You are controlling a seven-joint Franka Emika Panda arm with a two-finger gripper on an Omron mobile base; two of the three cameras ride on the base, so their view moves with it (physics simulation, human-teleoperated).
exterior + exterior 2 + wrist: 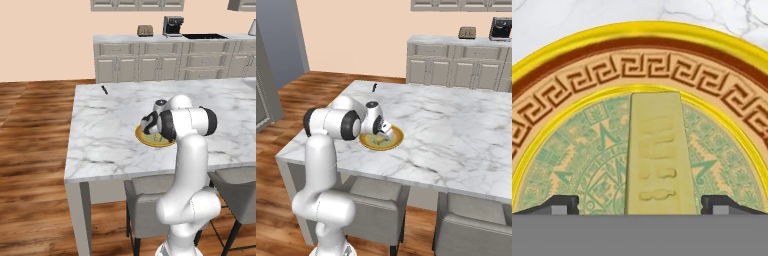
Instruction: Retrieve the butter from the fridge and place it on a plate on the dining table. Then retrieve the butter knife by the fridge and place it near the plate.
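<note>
A: We begin with the biggest thing before us, the dining table (110, 135), its white marble top veined with grey. Two grey chairs (376, 202) are tucked under its near edge.

B: Behind it we see the beige cabinet counter (165, 60) along the far wall, with a toaster (145, 30) and a coffee machine (173, 26) on top. In the right base view a tall grey surface stands at the far left edge; we cannot tell what it is.

A: Next in size, the plate (395, 141) sits on the table near its front edge, with an orange-yellow rim. In the hand view we make out a brown key-pattern band and a greenish patterned centre on the plate (572, 125).

B: Our gripper (639, 204) hangs low over that plate. Its two dark fingertips (562, 204) stand wide apart, one on each side of the butter, with a gap between each tip and the stick. So the jaws are spread and clamp nothing.

A: The butter (657, 155) lies flat on the plate's centre, a pale-yellow stick running away from the hand. From the right base view we see it as a small pale block (379, 141) just under the hand.

B: Smallest of all, the butter knife (104, 89) lies on the table near its far left corner, well apart from the plate, slim and dark.
</note>
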